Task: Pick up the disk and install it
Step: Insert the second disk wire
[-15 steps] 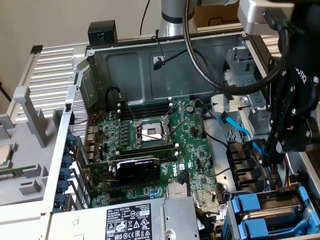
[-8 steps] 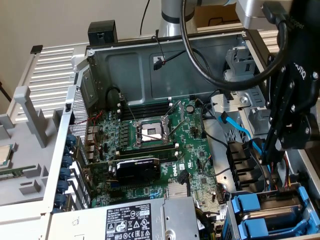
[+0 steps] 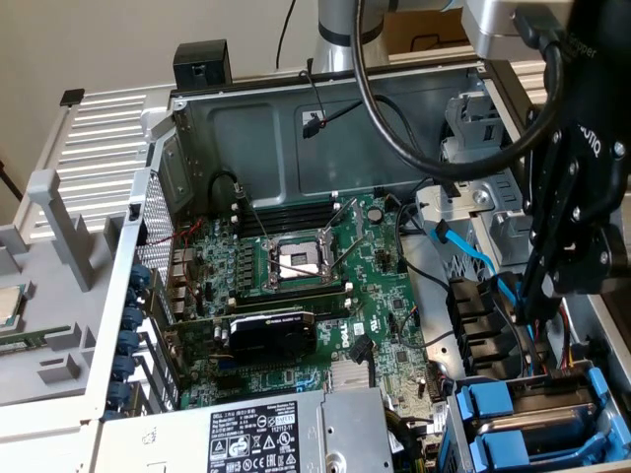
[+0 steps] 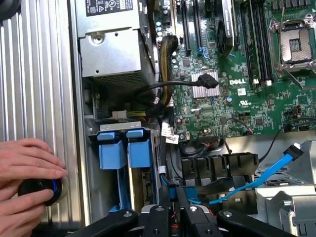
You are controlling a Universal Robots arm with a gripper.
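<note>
The black claw [image 3: 537, 301] hangs at about three o'clock in the exterior view, its fingers drawn close together with nothing visibly between them, low over the drive bay end of an open Dell computer case [image 3: 325, 108]; in the wrist view its fingertips [image 4: 170, 202] sit nearly together just above a black plastic cable bracket [image 4: 219, 168] and a light-blue SATA cable [image 4: 269, 173]. Just beside the claw, at about five o'clock in the exterior view, the disk [image 3: 532, 419] sits in the drive cage with its bright blue rails showing, and a second pair of blue latches stands next to it; in the wrist view the blue-railed carriers [image 4: 123, 150] stand side by side in the cage, apart from the fingertips. Towards the centre lies the green motherboard [image 3: 325, 296] with its open processor socket [image 3: 296, 261], and a black graphics card [image 3: 271, 335] at about six o'clock from the socket. The grey power supply box [image 3: 266, 434] with its black-and-white label lies at six o'clock in the exterior view. At nine o'clock a small square processor chip [image 3: 8, 305] rests on a grey ribbed fixture [image 3: 59, 325]. In the wrist view, a person's hand [image 4: 27, 168] rests on the ribbed metal panel [image 4: 34, 74], fingers over a black round knob [image 4: 42, 190] with a blue ring.
</note>
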